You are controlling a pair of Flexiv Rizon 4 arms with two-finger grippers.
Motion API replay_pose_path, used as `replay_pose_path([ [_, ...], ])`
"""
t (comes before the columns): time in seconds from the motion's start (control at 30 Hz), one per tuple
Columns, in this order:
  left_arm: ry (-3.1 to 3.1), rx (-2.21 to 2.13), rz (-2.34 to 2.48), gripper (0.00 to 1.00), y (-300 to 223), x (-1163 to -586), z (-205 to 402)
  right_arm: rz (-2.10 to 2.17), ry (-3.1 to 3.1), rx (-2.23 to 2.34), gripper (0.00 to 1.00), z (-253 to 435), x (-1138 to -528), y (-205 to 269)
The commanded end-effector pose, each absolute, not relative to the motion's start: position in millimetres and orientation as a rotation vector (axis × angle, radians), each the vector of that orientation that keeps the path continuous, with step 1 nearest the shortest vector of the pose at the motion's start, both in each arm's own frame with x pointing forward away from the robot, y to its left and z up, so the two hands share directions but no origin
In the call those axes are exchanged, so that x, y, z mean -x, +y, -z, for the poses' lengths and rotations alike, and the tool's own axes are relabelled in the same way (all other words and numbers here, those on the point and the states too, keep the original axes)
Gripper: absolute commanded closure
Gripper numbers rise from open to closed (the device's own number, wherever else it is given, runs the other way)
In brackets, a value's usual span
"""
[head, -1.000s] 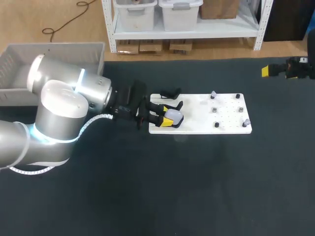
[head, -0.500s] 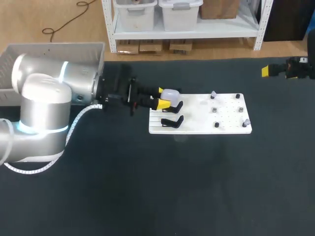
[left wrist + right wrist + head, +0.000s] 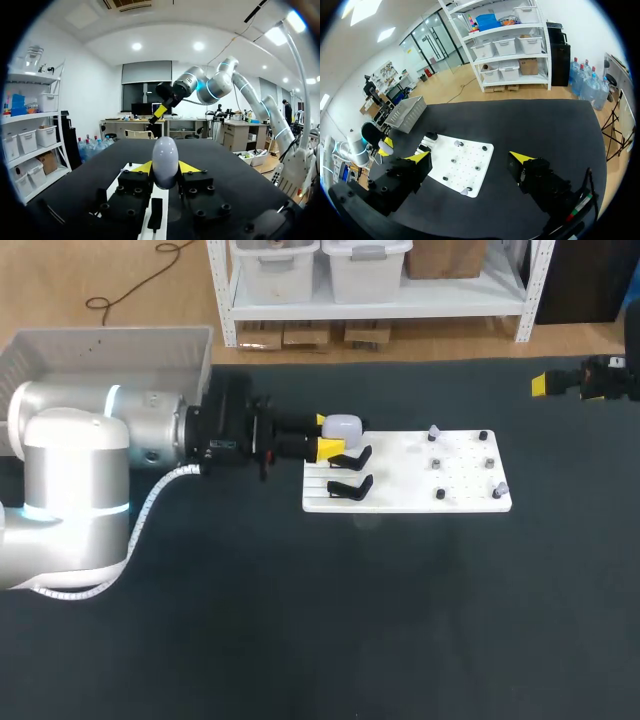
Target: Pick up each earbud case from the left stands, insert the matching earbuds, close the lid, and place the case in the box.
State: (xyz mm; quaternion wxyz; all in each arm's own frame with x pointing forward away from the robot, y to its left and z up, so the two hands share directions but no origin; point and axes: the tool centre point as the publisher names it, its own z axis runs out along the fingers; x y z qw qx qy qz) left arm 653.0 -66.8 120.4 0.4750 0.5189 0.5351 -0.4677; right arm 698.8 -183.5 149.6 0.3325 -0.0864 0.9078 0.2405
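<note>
Earbud case [image 3: 343,426], lid seemingly closed, gripped in left jaws, right jaws spread empty

The left arm [image 3: 120,440] comes in low and level from the left of the white board [image 3: 400,495], its wrist straight and its gripper [image 3: 328,436] over the board's far left corner, both yellow-tipped fingers pressed against the sides of a white earbud case [image 3: 344,426]. The right arm [image 3: 608,378] sits well off past the board's far right corner, its gripper [image 3: 470,158] pointing back toward the board with fingers spread wide
</note>
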Motion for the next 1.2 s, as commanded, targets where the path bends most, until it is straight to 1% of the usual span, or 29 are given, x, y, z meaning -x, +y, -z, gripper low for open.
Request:
replay_pose_path([
  [0.03,1.315,-1.254,1.126,1.00,-67,-650,-121,-0.630,2.372,0.228,0.00,-150,-699,-184],
  [0.43,1.315,-1.254,1.126,1.00,-67,-650,-121,-0.630,2.372,0.228,0.00,-150,-699,-184],
  [0.57,1.288,-1.269,1.139,1.00,-70,-640,-116,-0.638,2.367,0.239,0.00,-152,-697,-181],
  [0.87,1.252,-1.281,1.148,1.00,-79,-643,-115,-0.619,2.409,0.488,0.00,-165,-660,-129],
  [1.2,1.233,-1.281,1.190,1.00,-83,-646,-111,-0.656,2.421,0.622,0.00,-167,-617,-68],
])
